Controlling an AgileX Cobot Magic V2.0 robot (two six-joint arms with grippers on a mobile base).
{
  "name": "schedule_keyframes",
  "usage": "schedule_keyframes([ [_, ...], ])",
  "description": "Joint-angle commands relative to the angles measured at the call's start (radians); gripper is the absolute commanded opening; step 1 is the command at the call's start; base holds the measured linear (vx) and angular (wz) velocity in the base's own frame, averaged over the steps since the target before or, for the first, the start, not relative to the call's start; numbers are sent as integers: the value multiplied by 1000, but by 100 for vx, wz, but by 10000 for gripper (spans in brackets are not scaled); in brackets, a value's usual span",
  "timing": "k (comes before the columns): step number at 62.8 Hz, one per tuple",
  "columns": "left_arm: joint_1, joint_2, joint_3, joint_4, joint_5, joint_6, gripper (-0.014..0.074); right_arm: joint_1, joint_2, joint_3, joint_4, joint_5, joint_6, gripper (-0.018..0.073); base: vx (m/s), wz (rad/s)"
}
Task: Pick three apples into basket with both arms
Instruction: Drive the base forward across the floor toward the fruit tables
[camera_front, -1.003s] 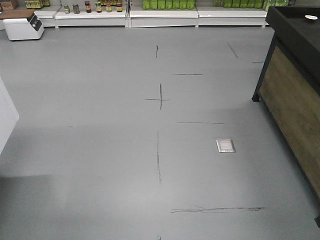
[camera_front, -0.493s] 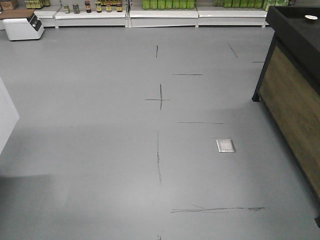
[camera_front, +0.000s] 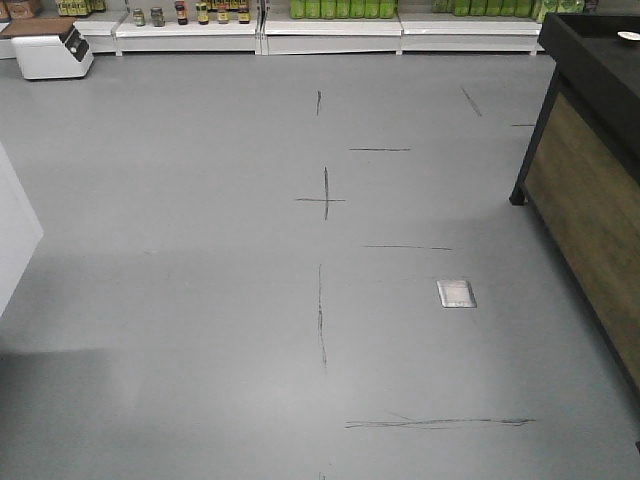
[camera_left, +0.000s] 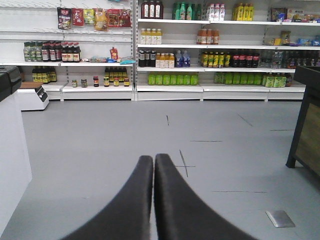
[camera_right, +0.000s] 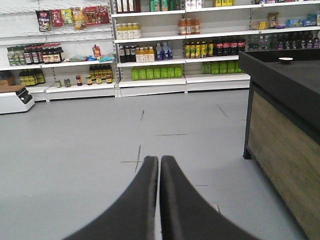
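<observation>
Black left fingers (camera_left: 134, 202), right fingers (camera_right: 141, 202), closed, empty

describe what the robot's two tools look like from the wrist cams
Only the fingers show. The left tool has two matte black fingers, smooth and unmarked, broad at the base and curving in to narrow rounded tips. The right tool looks the same. No cables, markings or arm links are visible in any view.
</observation>
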Motion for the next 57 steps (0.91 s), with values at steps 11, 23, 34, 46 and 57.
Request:
schedule_keyframes([
  [11, 3, -14, 23, -1, -77, -1, -6, -7, -11, 14, -11, -71, -9, -4, 5, 4],
  [23, 3, -14, 23, -1, -77, -1, -6, -7, -11, 14, -11, -71, -9, -4, 8, 2],
  [34, 3, -14, 23, -1, -77, -1, -6, -7, -11, 14, -11, -71, -9, -4, 9, 2],
  [46, 3, -14, 23, -1, -77, -1, -6, -7, -11, 14, -11, -71, -9, -4, 9, 12],
  [57, 3, -14, 23, -1, -77, -1, -6, -7, -11, 14, -11, -71, -9, -4, 10, 18],
])
